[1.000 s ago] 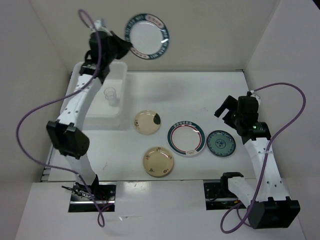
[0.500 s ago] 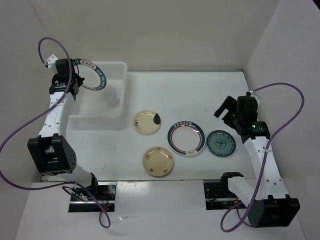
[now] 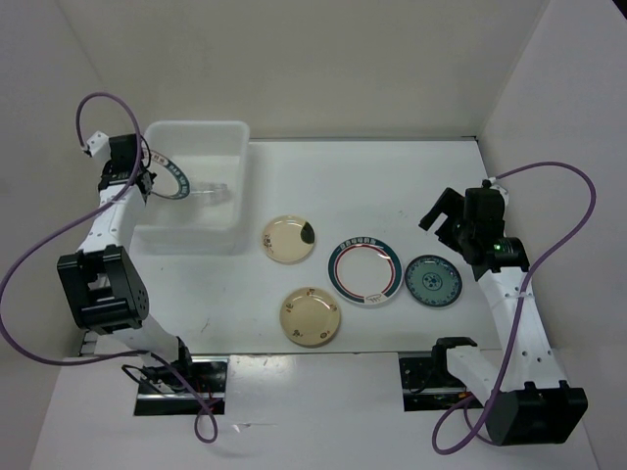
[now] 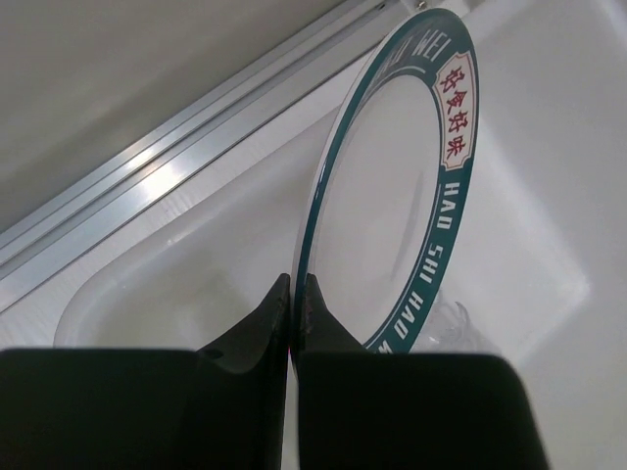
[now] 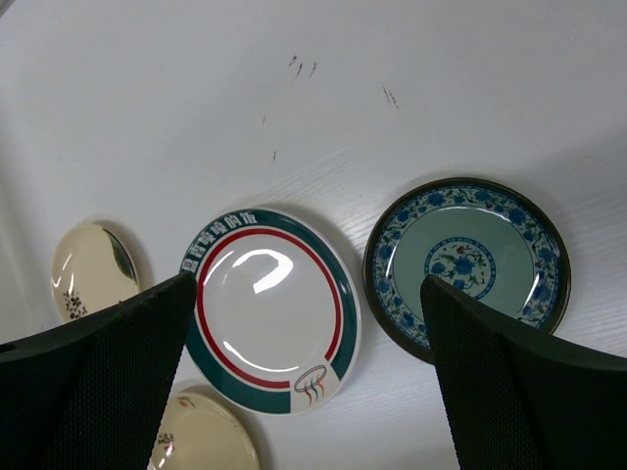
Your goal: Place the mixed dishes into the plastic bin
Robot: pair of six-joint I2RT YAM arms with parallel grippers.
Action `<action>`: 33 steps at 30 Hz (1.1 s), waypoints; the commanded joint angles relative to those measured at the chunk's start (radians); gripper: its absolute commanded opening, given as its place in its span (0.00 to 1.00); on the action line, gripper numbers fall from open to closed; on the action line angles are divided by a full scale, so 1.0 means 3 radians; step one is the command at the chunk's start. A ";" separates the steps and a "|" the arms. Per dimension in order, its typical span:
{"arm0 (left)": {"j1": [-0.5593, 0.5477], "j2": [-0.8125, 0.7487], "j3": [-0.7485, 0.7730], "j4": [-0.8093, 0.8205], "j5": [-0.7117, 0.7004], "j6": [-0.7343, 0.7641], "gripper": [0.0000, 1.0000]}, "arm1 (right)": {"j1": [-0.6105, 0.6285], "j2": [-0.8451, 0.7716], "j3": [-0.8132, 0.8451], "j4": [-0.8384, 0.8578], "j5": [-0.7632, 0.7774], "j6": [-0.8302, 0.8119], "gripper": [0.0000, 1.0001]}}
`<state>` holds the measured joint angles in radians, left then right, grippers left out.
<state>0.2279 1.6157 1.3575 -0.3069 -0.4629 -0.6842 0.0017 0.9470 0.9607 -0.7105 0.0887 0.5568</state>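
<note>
Plate (image 4: 392,225), white with a teal lettered rim, is standing almost on edge over the left end of the plastic bin (image 3: 196,125). Its disc is running up and away from the fingers in the left wrist view, and its lettered face is turning toward the bin's interior. From above it is showing as a thin crescent, reaching from the bin's left wall toward the middle. Whether its lower edge is touching the bin floor cannot be told. The left gripper (image 4: 297,294) is pinching the plate's rim, jaws closed tight on it with only the edge between them. A small clear cup (image 4: 456,323) is sitting inside the bin just past the plate, mostly in plain view from above.

The translucent bin is lying at the far left of the white table (image 3: 411,176), long axis running front to back.

Four more dishes are lying flat on the table to the right of the bin. A cream plate with a dark patch (image 3: 289,240) is sitting nearest the bin, and a second cream plate (image 3: 311,316) is lying nearer the arm bases. A red-ringed plate (image 3: 364,271) and a smaller teal patterned plate (image 3: 433,281) are resting just beside each other.

The right gripper (image 5: 306,284) is hovering above those last two with its jaws spread wide, grasping nothing.
</note>
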 commanded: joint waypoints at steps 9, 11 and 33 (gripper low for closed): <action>0.0115 0.0060 -0.0133 0.0322 0.0224 -0.0153 0.00 | -0.0016 0.0034 -0.0007 0.0129 -0.0045 0.0000 1.00; 0.0115 0.0060 -0.0056 0.0261 0.0224 -0.0113 0.00 | -0.0016 0.0034 -0.0007 0.0129 -0.0045 0.0000 1.00; 0.0115 0.0422 0.0322 0.0675 -0.0042 0.0317 0.00 | -0.0016 0.0095 -0.0037 0.0129 -0.0076 -0.0030 1.00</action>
<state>0.2550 1.7035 1.4483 -0.2291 -0.4923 -0.5880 0.0017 0.9623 0.9550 -0.7105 0.0673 0.5564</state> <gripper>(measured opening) 0.027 0.999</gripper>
